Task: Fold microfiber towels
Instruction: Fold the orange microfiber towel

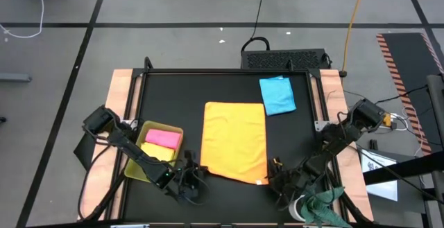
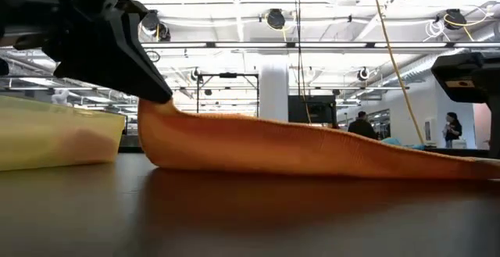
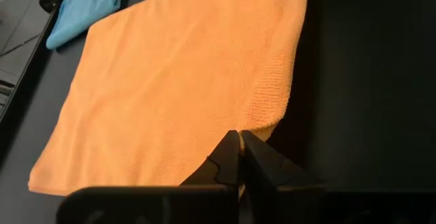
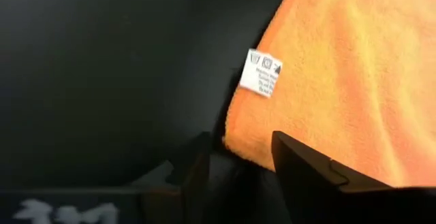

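The orange towel (image 1: 235,142) lies spread on the dark desk (image 1: 173,96), opened out in a single layer, not yet folded. Its near left corner is lifted off the surface in the low view, pinched by the left gripper (image 3: 240,141), whose jaws are clenched together on the cloth's corner. In the high view that gripper sits at the towel's near left corner (image 1: 189,174), just beside the yellow-green tray (image 1: 133,169).

The right gripper (image 4: 240,149) is at the towel's near right corner, jaws parted, with the cloth's edge lying in the gap between them; whether they touch it cannot be told. A white care label (image 4: 261,73) sticks out from the towel's edge just ahead of those jaws.

The pink towel (image 1: 162,138) rests in the tray on top of the yellow towel (image 1: 157,152). The light blue towel (image 1: 277,94) lies folded on the desk beyond the orange one, near its far right corner, apart from both grippers.
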Controlling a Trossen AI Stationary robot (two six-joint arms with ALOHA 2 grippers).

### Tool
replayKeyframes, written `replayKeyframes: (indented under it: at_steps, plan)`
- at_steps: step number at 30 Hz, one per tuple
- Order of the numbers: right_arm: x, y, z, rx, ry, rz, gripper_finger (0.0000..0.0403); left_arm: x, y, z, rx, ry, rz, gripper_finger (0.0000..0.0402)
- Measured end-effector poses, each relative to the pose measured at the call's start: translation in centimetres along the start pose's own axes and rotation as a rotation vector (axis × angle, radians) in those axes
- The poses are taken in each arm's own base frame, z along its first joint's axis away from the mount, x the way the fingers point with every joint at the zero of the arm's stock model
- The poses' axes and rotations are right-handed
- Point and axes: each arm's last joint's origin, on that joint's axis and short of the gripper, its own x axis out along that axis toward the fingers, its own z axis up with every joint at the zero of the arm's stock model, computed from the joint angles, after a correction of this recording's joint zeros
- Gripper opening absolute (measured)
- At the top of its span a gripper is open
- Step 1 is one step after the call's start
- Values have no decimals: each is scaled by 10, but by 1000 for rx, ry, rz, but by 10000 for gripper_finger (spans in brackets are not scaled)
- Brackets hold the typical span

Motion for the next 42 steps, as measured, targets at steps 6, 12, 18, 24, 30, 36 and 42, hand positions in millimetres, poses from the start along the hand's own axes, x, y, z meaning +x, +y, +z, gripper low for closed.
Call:
replayKeyframes:
  at_steps: [6,12,18,24,30,36,42]
  plan:
    - [2,-4,3,-16,-32,-48,71,0,0,-1,-3,1,1,4]
    - [0,1,9,74,-96,0,9,-6,-7,-2,-9,-3,-46,13]
    - [-24,11,30,234,-298,129,2,-30,-18,0,-42,-61,-120,9]
    - [-53,-7,33,399,-403,-116,1,-51,15,17,-151,-152,55,5]
    - [-59,-36,19,561,-369,-360,1,-26,62,28,-140,-93,184,4]
    - [-43,-63,-7,666,-283,-477,0,19,113,25,-165,47,262,7]
    - [-31,-87,-28,721,-217,-584,0,52,155,0,-225,117,311,9]
